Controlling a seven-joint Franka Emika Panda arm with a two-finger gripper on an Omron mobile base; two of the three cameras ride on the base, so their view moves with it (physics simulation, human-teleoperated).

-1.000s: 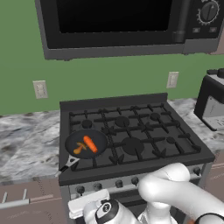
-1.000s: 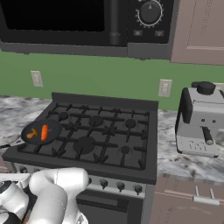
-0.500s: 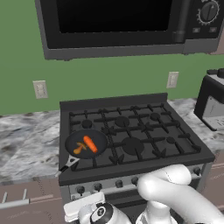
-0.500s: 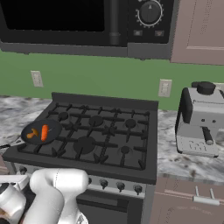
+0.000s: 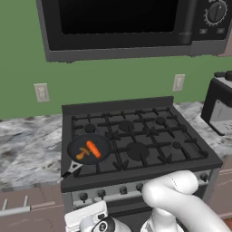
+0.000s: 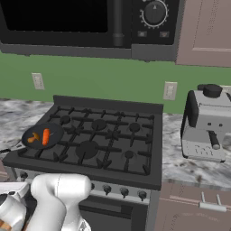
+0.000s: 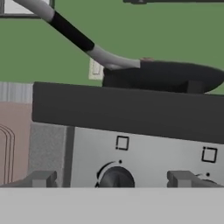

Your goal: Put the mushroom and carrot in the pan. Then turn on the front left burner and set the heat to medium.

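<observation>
Carrot and mushroom lie in the pan at centre left. Gripper, jaws apart and empty, faces a stove knob at lower centre of the hand view.

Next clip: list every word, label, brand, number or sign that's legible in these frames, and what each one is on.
No readable words, brands or numbers anywhere.
Microwave dial: white tick marks around it, no legible figures.
Microwave buttons: too small to read.
Stove front panel: small square outline marks above the knobs, symbols, not text.
Coffee machine: no label visible.
</observation>
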